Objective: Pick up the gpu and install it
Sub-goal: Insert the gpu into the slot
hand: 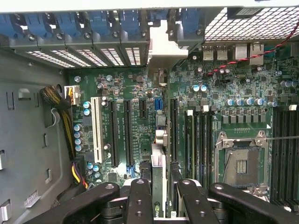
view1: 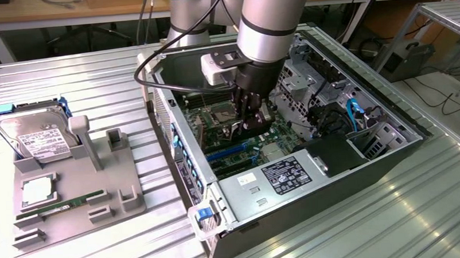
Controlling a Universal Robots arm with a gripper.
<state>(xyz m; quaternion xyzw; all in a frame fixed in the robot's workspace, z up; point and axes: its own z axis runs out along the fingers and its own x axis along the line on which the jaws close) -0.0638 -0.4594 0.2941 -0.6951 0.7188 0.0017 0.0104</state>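
Note:
My gripper (view1: 247, 121) is down inside the open computer case (view1: 187, 165), over the green motherboard (hand: 219, 93). It is shut on the gpu (hand: 159, 179), which appears edge-on in the wrist view as a thin card between the two black fingers (hand: 140, 198). The card runs over the long black expansion slots (hand: 127, 133). Its silvery bracket end (hand: 162, 49) stops short of the case's rear wall and the blue slot clips (hand: 126, 23). Whether the card's edge touches a slot is hidden.
A grey parts tray (view1: 117, 193) at the exterior view's left holds a silver hard drive (view1: 35, 138), a green memory stick (view1: 64, 205) and a square chip (view1: 35, 190). Inside the case are the power supply (view1: 285, 176), an empty CPU socket (hand: 240, 161), blue cables (view1: 352, 113) and a white slot (hand: 97, 128).

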